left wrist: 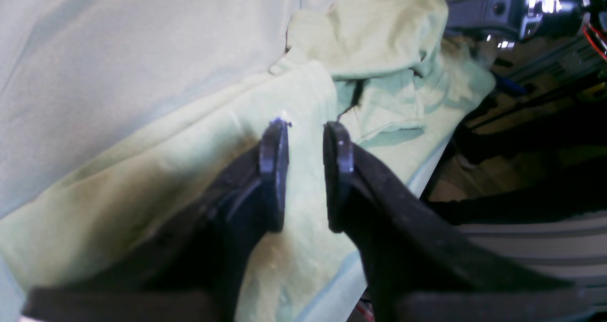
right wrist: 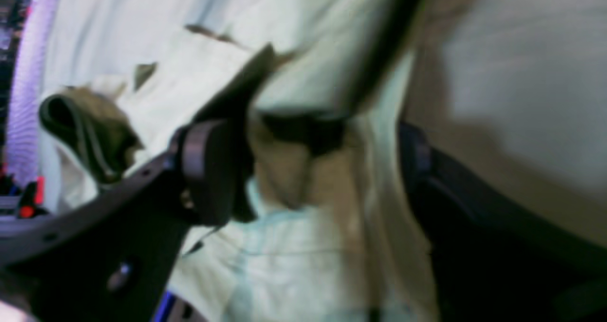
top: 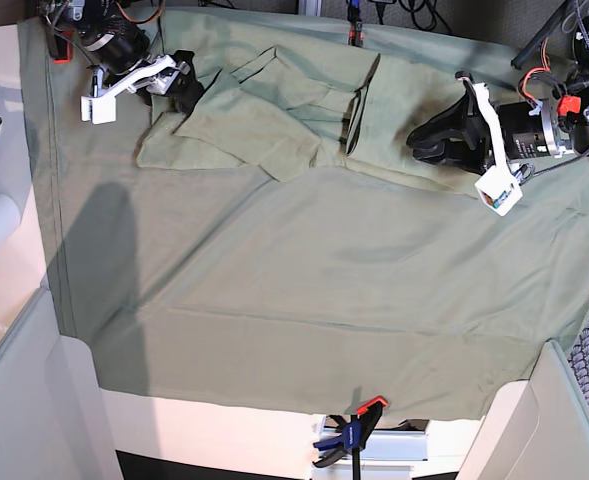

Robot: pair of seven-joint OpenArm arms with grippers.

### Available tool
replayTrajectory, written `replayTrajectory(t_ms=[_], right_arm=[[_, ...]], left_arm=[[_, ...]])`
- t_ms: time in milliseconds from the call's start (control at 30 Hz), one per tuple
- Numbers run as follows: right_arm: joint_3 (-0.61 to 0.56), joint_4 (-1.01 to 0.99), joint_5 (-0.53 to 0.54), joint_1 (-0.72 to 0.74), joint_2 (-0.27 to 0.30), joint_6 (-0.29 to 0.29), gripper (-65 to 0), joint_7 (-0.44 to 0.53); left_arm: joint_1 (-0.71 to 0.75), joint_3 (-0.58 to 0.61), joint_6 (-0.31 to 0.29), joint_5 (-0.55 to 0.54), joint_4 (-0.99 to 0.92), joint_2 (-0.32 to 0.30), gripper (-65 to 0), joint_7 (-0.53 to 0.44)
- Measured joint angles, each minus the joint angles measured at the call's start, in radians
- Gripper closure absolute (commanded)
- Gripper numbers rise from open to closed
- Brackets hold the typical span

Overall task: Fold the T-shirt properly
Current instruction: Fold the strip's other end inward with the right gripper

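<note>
T-shirt (left wrist: pixel 303 179) fabric fills my left wrist view: pale green cotton, soft and limp, rumpled into ridges toward the far end. My left claw (left wrist: pixel 306 170) shows a narrow gap between its pads, with shirt cloth visible behind that gap; whether it pinches a fold I cannot tell. I judge the cloth light and floppy, so it will sag and drag unless taken at a hem or corner.

From the right wrist the picture is blurred. The right claw (right wrist: pixel 313 170) stands spread wide, with bunched shirt cloth between the pads; I cannot tell whether it touches them. A dark fold of the shirt hangs off to one side.

From the base view the shirt lies crumpled on the far part of the tablecloth (top: pixel 304 300), between my two claws, one at each end of the shirt. The layers look thin, so I'd grab one edge only, not the tablecloth beneath.
</note>
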Motion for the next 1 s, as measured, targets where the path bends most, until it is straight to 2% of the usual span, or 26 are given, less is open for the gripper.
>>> replayTrajectory(t_ms=[400,433,467,567,600,800,900,1000], right_arm=[[-0.140,0.001,-0.027,0.000,0.003,0.003,-43.1,0.016],[-0.140,0.001,-0.033,0.000,0.003,0.003,-39.7,0.025],[-0.140,0.000,-0.047,0.000,0.003,0.003,-33.2,0.039],[-0.144,-0.003,-0.084,-0.001,0.003,-0.002,-4.7,0.063],[-0.144,-0.005,-0.086,-0.003,0.003,-0.002,0.0,0.075],[-0.129,-0.005,-0.129,0.013,0.002,-0.001,0.0,0.079],[-0.073,-0.003,-0.131,0.031,0.001,0.002,0.0,0.078],[-0.003,-0.003,-0.135,0.053,0.032,0.003,0.0,0.078]], left_arm=[[0.000,0.000,0.000,0.000,0.000,0.000,-13.1,0.000],[0.000,0.000,0.000,0.000,0.000,0.000,-13.1,0.000],[0.000,0.000,0.000,0.000,0.000,0.000,-13.1,0.000],[0.000,0.000,0.000,0.000,0.000,0.000,-13.1,0.000],[0.000,0.000,0.000,0.000,0.000,0.000,-13.1,0.000],[-0.001,0.000,0.000,-0.001,0.000,0.000,-13.1,-0.001],[0.000,-0.018,0.000,0.000,0.000,0.000,-13.1,0.000],[-0.001,-0.064,0.000,0.000,0.000,0.000,-13.1,0.000]])
